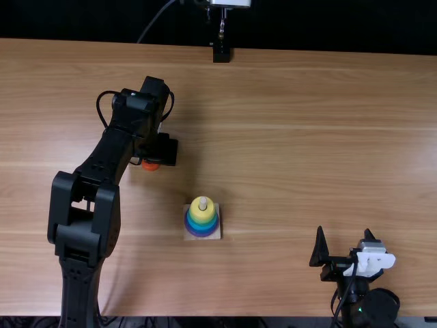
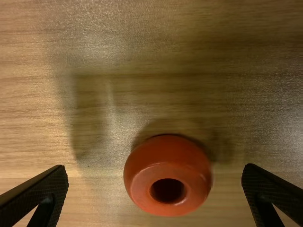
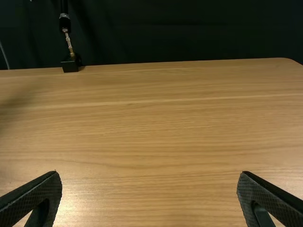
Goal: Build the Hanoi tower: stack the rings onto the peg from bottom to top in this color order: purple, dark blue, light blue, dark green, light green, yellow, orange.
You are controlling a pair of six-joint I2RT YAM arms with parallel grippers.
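The orange ring (image 2: 168, 166) lies flat on the wooden surface (image 1: 307, 123), at between ten and eleven o'clock from the stack in the top view. Over it hangs the left pincer (image 1: 164, 150), released, with the ring between its spread fingers and touching neither in the left wrist view. The stack's yellow ring (image 1: 203, 210) sits uppermost, blue and purple rings below, the peg (image 1: 203, 203) poking through above a square base (image 1: 213, 234). At three o'clock from the stack is the right pincer (image 1: 343, 232), also released and holding nothing. A black stand (image 1: 221, 53) is at twelve.
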